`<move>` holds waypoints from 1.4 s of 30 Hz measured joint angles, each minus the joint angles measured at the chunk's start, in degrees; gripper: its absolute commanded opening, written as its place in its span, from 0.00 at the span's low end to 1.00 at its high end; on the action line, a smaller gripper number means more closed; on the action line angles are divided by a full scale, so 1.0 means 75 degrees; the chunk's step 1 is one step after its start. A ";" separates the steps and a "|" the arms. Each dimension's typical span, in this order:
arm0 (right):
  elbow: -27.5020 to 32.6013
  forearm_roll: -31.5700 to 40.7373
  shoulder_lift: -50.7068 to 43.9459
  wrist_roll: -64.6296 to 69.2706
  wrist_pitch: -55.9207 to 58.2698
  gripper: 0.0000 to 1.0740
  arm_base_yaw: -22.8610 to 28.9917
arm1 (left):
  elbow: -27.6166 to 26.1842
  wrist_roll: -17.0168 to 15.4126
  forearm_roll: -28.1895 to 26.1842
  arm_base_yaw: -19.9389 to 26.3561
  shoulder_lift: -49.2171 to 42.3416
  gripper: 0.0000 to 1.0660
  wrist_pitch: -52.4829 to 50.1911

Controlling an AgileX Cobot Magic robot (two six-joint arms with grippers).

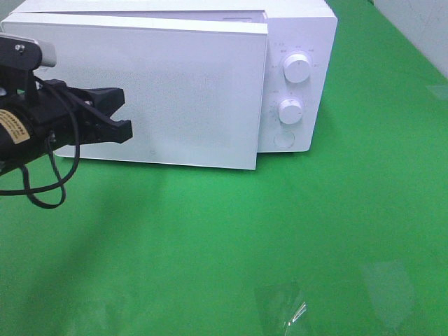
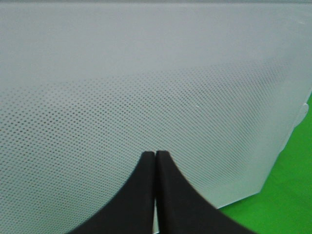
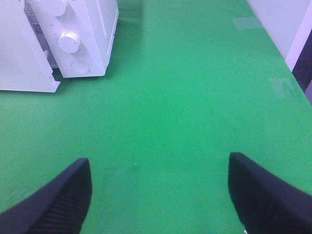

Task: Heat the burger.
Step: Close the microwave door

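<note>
The burger is out of view in every frame. A white microwave (image 1: pixel 301 42) stands at the back of the green table. Its dotted white door (image 1: pixel 175 91) sits slightly proud of the control panel, not fully flush. My left gripper (image 1: pixel 126 112) hovers in front of the door's left part, with its black fingers pressed together and nothing between them. In the left wrist view the shut left gripper (image 2: pixel 155 154) points at the door (image 2: pixel 146 73) from close by. My right gripper (image 3: pixel 158 165) is open and empty above bare table, to the right of the microwave (image 3: pixel 83 44).
Two white knobs (image 1: pixel 297 68) (image 1: pixel 290 110) and a round button (image 1: pixel 283 138) sit on the microwave's right panel. A black cable (image 1: pixel 49 189) loops under the left arm. Patches of clear tape (image 1: pixel 280 308) lie on the green table (image 1: pixel 315 224) near the front.
</note>
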 measured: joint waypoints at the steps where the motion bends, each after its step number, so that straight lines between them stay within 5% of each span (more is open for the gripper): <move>1: 0.0000 0.0000 0.0000 0.0000 0.0000 0.71 0.0000 | -0.0199 0.0160 -0.0252 -0.0168 0.0130 0.00 0.0084; 12: 0.0000 0.0000 0.0000 0.0000 0.0000 0.71 0.0000 | -0.1398 0.0710 -0.1077 -0.0512 0.0795 0.00 0.0680; 42: 0.0000 0.0000 0.0000 0.0000 0.0008 0.71 0.0000 | -0.3507 0.0733 -0.0993 -0.1375 0.2108 0.00 0.1727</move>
